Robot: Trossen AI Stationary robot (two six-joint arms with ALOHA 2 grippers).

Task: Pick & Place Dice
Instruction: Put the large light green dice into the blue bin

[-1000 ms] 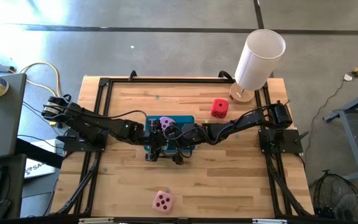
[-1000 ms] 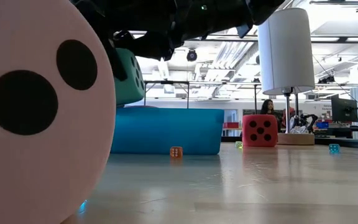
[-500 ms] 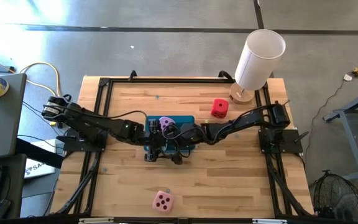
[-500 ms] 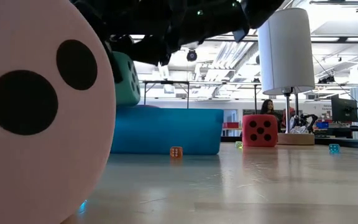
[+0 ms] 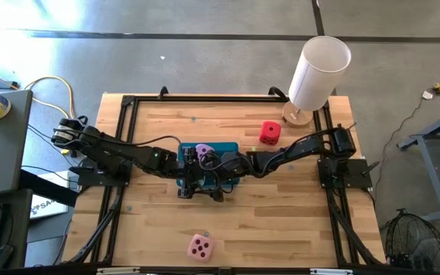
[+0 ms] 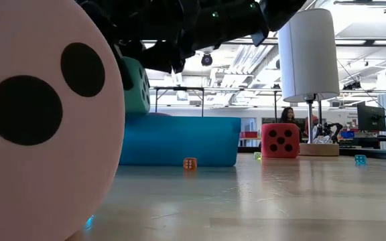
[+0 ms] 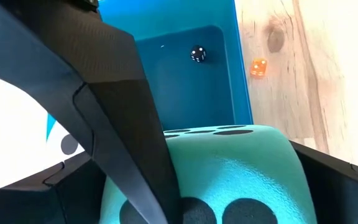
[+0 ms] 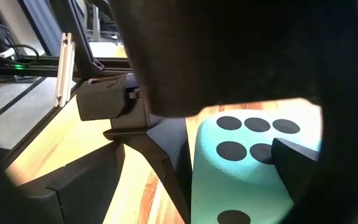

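Both arms are over the teal tray (image 5: 228, 147), the right one slightly lower than a second ago. Left gripper (image 5: 198, 189) and right gripper (image 5: 214, 188) are both standing wide around the mint green die (image 6: 137, 84) (lifted, above tray). Lilac die (image 5: 204, 150) is sitting in tray; red die (image 5: 269, 132) and pink die (image 5: 199, 246) are lying on table (image 5: 281, 214).

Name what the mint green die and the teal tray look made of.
Mint green die: probably soft foam, matte; finely grainy surface, rounded edges. Teal tray: likely moulded plastic, smooth with a slight sheen; even colour, rounded inner corners.
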